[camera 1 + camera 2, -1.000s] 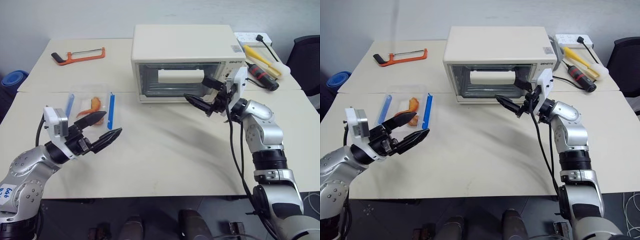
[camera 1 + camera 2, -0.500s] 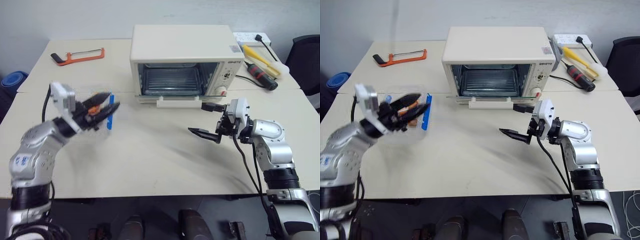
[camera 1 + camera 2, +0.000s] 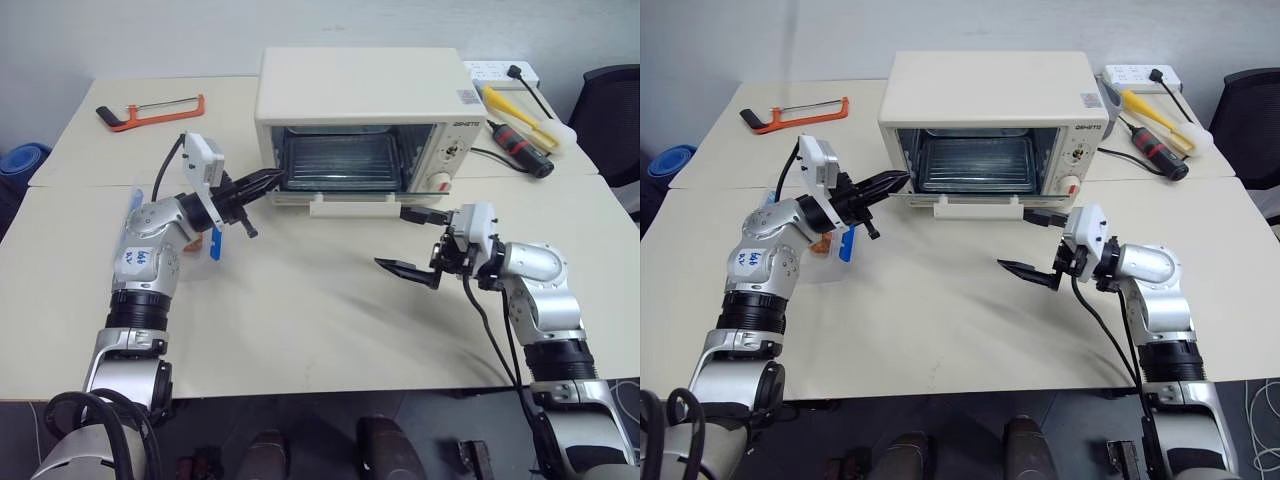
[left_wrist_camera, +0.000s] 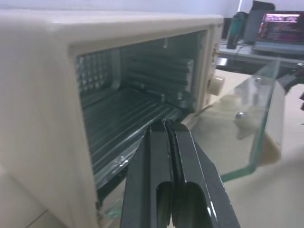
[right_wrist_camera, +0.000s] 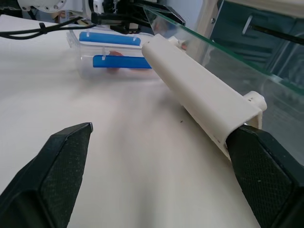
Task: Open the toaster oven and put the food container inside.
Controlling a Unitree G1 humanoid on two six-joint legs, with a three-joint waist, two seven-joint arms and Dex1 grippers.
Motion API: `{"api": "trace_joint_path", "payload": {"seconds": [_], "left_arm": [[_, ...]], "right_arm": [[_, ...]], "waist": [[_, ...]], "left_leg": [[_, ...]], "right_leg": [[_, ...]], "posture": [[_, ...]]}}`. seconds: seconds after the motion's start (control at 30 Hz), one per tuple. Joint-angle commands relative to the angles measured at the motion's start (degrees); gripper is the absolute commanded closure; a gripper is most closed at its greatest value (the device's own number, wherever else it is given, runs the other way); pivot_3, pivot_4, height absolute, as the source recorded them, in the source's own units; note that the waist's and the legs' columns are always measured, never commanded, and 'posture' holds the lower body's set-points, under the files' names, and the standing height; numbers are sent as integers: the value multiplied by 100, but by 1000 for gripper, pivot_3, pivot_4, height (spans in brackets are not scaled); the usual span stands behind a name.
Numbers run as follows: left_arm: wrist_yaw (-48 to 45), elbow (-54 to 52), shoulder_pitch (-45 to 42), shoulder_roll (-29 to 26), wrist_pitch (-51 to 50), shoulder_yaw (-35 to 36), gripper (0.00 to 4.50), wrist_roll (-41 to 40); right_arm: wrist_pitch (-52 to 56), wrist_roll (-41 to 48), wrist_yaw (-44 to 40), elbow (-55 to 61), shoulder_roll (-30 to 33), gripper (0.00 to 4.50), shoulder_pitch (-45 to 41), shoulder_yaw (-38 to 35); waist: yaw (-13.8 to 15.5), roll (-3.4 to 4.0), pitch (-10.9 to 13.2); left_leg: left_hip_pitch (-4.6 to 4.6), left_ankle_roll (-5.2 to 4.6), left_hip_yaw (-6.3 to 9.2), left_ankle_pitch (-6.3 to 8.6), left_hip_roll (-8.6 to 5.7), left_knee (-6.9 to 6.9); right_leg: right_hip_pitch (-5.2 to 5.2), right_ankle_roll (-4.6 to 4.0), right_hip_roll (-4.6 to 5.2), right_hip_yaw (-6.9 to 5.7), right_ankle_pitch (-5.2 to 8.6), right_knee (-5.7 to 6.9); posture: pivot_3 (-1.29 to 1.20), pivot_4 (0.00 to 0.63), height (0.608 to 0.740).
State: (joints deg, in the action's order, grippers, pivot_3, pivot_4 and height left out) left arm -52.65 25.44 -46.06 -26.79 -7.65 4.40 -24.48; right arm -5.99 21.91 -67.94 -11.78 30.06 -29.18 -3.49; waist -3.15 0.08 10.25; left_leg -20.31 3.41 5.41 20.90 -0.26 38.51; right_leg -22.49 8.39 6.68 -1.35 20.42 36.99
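The toaster oven point(image 3: 365, 110) door is now hanging open; the left gripper point(image 3: 262, 181), clamped shut and empty, is leaving the food container point(image 3: 832, 243) behind

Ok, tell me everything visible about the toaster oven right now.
The toaster oven is a cream-white box on the table, knobs down its right front. Its glass door is folded only partway down, the white bar handle at its outer edge, and the dark ribbed cavity holds nothing. The shut left claw points at the opening's left edge; the open right claw is at the handle's right end, one fingertip against it.
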Motion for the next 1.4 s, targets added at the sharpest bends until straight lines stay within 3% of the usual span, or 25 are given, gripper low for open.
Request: {"api": "trace_joint_path", "payload": {"seconds": [0.03, 0.27, 0.47, 0.63, 0.77, 0.87, 0.97, 1.13, 1.3, 1.4], "left_arm": [[-270, 72, -87, 19, 141, -74, 4477, 131], [-284, 150, 92, -8, 414, -448, 4477, 766], [-146, -559, 648, -117, 218, -1000, 4477, 1445], [99, -1259, 933, -155, -339, -1167, 4477, 1679], [226, -2001, 1180, -103, -834, -877, 4477, 1300], [250, -2943, 1466, -80, -1286, -253, 3933, 445], [225, -3755, 1875, -320, -1547, 258, 3042, -52], [717, -4907, 3866, -847, -1920, 2249, 1556, -413], [1227, -5230, 5864, -285, -1645, 3859, 121, -471], [1329, -5210, 6521, -62, -1512, 4252, 54, -525]], "right_arm": [[-222, 178, 102, 177, 294, 0, 434, -548], [-303, 236, 389, 785, 792, 0, 1791, -1345], [-276, 307, 631, 1494, 931, 0, 2918, -1831], [-143, 429, 617, 1793, 936, 0, 3157, -1768], [182, 812, 418, 2006, 879, 0, 3107, -1580], [414, 971, 280, 2160, 844, 0, 2972, -1281], [338, 925, 205, 2179, 777, 0, 2812, -1044], [269, 1056, 95, 2171, 425, 0, 2320, -630], [231, 1043, 4, 2171, 233, 0, 2086, -374], [123, 1016, 7, 2134, 132, 0, 1977, -342]], "waist": [[59, 0, 0], [170, -1, 1], [165, -1, 0], [162, -1, 1], [166, -1, 0], [165, -1, 1], [166, -1, 1], [90, 6, -3], [206, -7, -1], [317, -11, -3]], "left_leg": [[-1, 0, 4, 0, -1, 4], [-6, -3, 5, 1, -5, 29], [-3, -4, 3, 2, -5, 14], [1, -4, 1, 2, -4, 22], [0, -4, 2, 2, -5, 26], [-1, -4, 5, 2, -3, 28], [-3, -4, 9, 2, 0, 29], [16, -3, 12, 2, 3, -8], [7, -4, 29, 2, -3, -19], [7, -4, 29, 3, -3, -8]], "right_leg": [[3, 0, 1, -1, 0, 1], [8, 3, 3, 0, -2, 9], [13, 4, 1, 3, -2, 11], [14, 4, 0, 10, -2, 20], [15, 4, 1, 11, -2, 21], [15, 4, 2, 10, -2, 22], [14, 3, 1, 9, -2, 20], [11, 2, -6, 28, -3, 6], [12, -1, 1, 26, -5, -22], [19, -8, 1, 26, -16, -56]], "posture": [[0, 150, 740], [0, 150, 740], [0, 150, 740], [0, 150, 740], [0, 150, 740], [0, 150, 740], [0, 150, 740], [0, 150, 740], [0, 150, 740], [0, 150, 740]]}}
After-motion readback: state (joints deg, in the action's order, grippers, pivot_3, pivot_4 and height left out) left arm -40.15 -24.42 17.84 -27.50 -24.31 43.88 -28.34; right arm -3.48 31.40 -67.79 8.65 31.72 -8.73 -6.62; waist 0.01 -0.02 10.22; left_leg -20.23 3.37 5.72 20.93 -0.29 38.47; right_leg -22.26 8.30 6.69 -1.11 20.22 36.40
